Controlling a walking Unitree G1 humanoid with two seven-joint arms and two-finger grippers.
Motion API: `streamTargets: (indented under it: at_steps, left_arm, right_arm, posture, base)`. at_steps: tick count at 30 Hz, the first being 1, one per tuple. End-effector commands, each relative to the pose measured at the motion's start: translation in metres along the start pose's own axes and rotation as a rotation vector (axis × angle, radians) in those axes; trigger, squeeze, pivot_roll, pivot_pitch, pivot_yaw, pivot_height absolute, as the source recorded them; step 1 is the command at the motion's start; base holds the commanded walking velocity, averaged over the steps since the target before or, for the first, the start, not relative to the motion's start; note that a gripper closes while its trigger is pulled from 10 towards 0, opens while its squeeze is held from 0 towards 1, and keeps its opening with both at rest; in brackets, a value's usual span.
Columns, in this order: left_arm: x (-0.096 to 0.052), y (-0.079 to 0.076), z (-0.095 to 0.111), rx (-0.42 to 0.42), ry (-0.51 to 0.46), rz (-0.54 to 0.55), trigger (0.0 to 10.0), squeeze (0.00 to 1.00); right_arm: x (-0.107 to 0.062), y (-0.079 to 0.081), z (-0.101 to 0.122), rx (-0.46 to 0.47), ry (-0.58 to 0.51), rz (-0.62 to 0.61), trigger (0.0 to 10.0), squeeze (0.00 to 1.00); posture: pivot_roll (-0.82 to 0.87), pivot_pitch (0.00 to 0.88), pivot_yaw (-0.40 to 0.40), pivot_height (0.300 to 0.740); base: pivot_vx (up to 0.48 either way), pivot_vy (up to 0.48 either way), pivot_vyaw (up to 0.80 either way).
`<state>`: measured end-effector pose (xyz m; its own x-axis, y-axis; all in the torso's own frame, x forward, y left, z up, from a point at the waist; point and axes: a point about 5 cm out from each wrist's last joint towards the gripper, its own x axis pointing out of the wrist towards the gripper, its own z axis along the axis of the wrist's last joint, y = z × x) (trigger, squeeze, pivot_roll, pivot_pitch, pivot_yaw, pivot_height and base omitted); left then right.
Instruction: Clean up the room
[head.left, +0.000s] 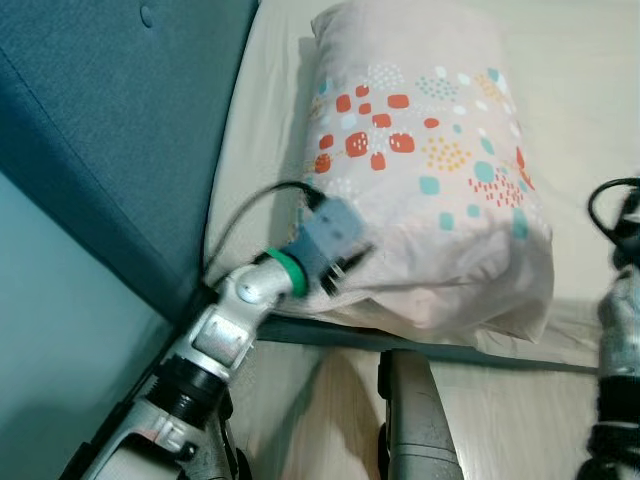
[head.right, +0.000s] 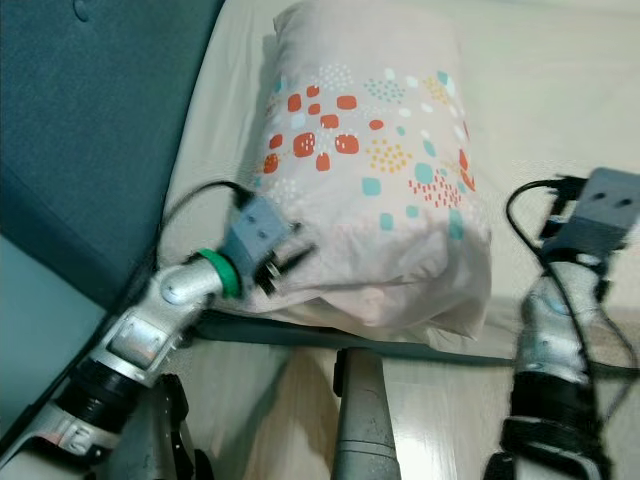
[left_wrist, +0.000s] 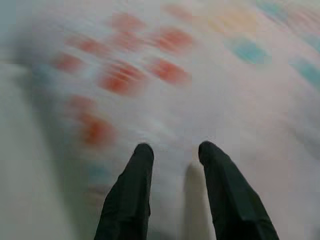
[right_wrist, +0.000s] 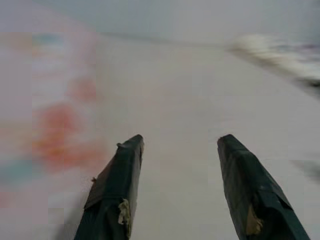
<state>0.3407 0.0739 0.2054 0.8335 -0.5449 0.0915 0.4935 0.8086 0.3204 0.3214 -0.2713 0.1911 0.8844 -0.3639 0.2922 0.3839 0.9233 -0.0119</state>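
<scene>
The left tool (left_wrist: 172, 152) is up against the near left side of the pillow (head.left: 420, 170), its two black fingers (left_wrist: 127, 195) parted a little and pointing into the fabric with nothing pinched between them; whether the tips actually press the cloth is hard to say, since the wrist view is blurred. The pillow is pale pink with red, teal and yellow blotches, and it lies lengthwise on the bed (head.left: 590, 120), its near end plump and hanging right at the mattress edge. The bed sheet is a plain cream. Just left of the pillow runs the teal padded headboard (head.left: 120, 130), close enough that only a narrow strip of sheet shows between them, and the left arm (head.left: 215, 340) reaches up through that corner, a black cable looping over its wrist. The right tool (right_wrist: 180, 145) hovers over bare sheet on the pillow's right side, fingers spread wide and empty, with the pillow's coloured blur off to one side of its view. The right arm (head.right: 560, 340) rises from the lower right, clear of the pillow. Below the mattress edge is a dark bed frame line and then light wooden floor (head.right: 450, 420), where the robot's own grey leg (head.right: 360, 420) stands close against the bed.
</scene>
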Motion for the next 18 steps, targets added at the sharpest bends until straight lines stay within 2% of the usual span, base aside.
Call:
streamTargets:
  at_steps: [1, 2, 4, 7, 11, 12, 13, 14, 18]
  left_arm:
    - [-0.003, 0.012, 0.008, -0.055, -0.053, 0.077, 10.0, 0.0]
    - [-0.003, 0.012, 0.008, -0.055, -0.053, 0.077, 10.0, 0.0]
    - [-0.012, 0.033, 0.028, -0.156, -0.152, 0.184, 10.0, 0.0]
    - [-0.034, 0.051, 0.059, -0.319, -0.277, 0.285, 10.0, 0.0]
    - [-0.039, 0.05, 0.061, -0.335, -0.278, 0.308, 10.0, 0.0]
    - [-0.048, 0.047, 0.053, -0.328, -0.246, 0.342, 10.0, 0.0]
    - [-0.048, 0.047, 0.053, -0.328, -0.246, 0.342, 10.0, 0.0]
    - [-0.055, 0.045, 0.042, -0.327, -0.205, 0.361, 10.0, 0.0]
    - [-0.06, 0.042, 0.028, -0.322, -0.157, 0.374, 10.0, 0.0]
  right_arm:
    - [-0.008, 0.016, 0.004, 0.055, -0.038, 0.095, 10.0, 0.0]
    - [-0.008, 0.016, 0.004, 0.055, -0.038, 0.095, 10.0, 0.0]
    - [-0.028, 0.057, 0.011, 0.141, -0.079, 0.28, 10.0, 0.0]
    - [-0.054, 0.103, 0.031, 0.245, -0.154, 0.486, 10.0, 0.0]
    - [-0.056, 0.108, 0.032, 0.264, -0.154, 0.499, 10.0, 0.0]
    - [-0.056, 0.109, 0.029, 0.28, -0.133, 0.508, 10.0, 0.0]
    - [-0.056, 0.109, 0.029, 0.28, -0.133, 0.508, 10.0, 0.0]
    - [-0.056, 0.109, 0.025, 0.279, -0.117, 0.513, 10.0, 0.0]
    - [-0.056, 0.107, 0.022, 0.266, -0.104, 0.513, 10.0, 0.0]
  posture:
    - [-0.09, 0.133, 0.07, 0.536]
    - [-0.09, 0.133, 0.07, 0.536]
    - [-0.09, 0.12, 0.067, 0.536]
    - [-0.09, 0.11, 0.058, 0.545]
    - [-0.09, 0.105, 0.053, 0.555]
    - [-0.08, 0.098, 0.04, 0.565]
    - [-0.08, 0.098, 0.04, 0.565]
    - [-0.07, 0.094, 0.036, 0.575]
    - [-0.07, 0.084, 0.021, 0.595]
  base:
    - [0.0, 0.0, 0.0]
    - [0.0, 0.0, 0.0]
    - [0.0, 0.0, 0.0]
    - [0.0, 0.0, 0.0]
    - [0.0, 0.0, 0.0]
    - [0.0, 0.0, 0.0]
    - [0.0, 0.0, 0.0]
    - [0.0, 0.0, 0.0]
    - [0.0, 0.0, 0.0]
